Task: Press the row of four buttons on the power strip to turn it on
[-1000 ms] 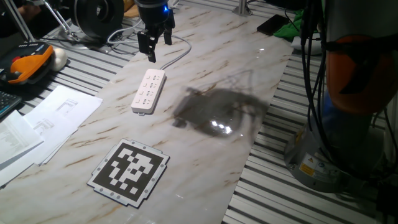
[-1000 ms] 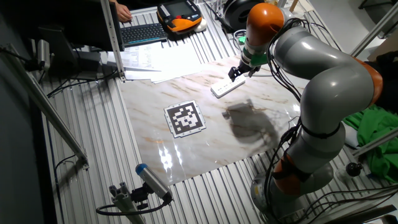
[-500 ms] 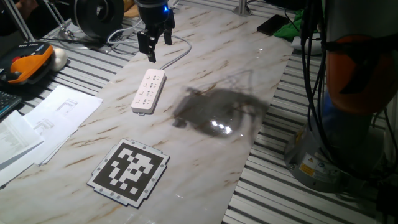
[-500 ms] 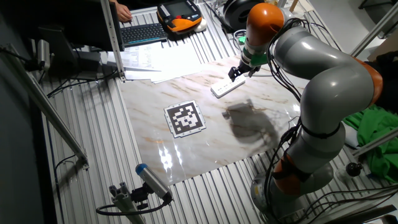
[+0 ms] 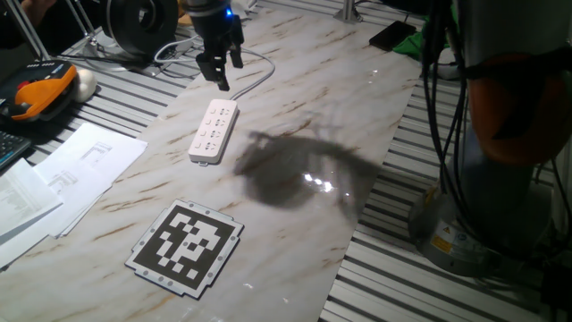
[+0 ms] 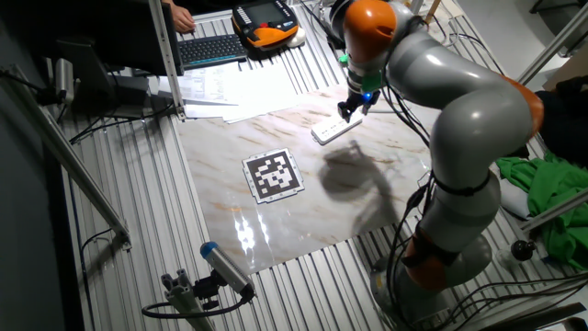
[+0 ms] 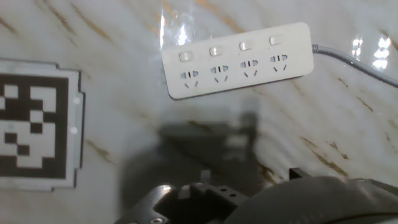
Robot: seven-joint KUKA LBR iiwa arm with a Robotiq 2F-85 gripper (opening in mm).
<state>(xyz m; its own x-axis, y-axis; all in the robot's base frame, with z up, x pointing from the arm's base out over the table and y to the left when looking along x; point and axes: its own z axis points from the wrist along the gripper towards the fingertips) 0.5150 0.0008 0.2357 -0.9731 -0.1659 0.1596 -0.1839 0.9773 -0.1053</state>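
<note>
Hand view looks down on white power strip (image 7: pixel 239 60) lying flat on marbled counter (image 7: pixel 348 124), four buttons (image 7: pixel 229 48) in a row along its far edge, cable (image 7: pixel 354 62) trailing right. Patterned marker board (image 7: pixel 34 121) at left. Elsewhere, claw (image 5: pixel 219 67) hangs above strip's cable end, holding nothing; fingers open, though exact spread and whether they are moving cannot be told.

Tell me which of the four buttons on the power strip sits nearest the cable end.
In the hand view it is the rightmost button on the power strip, beside where the white cable leaves. The other three run leftward toward the marker board.
</note>
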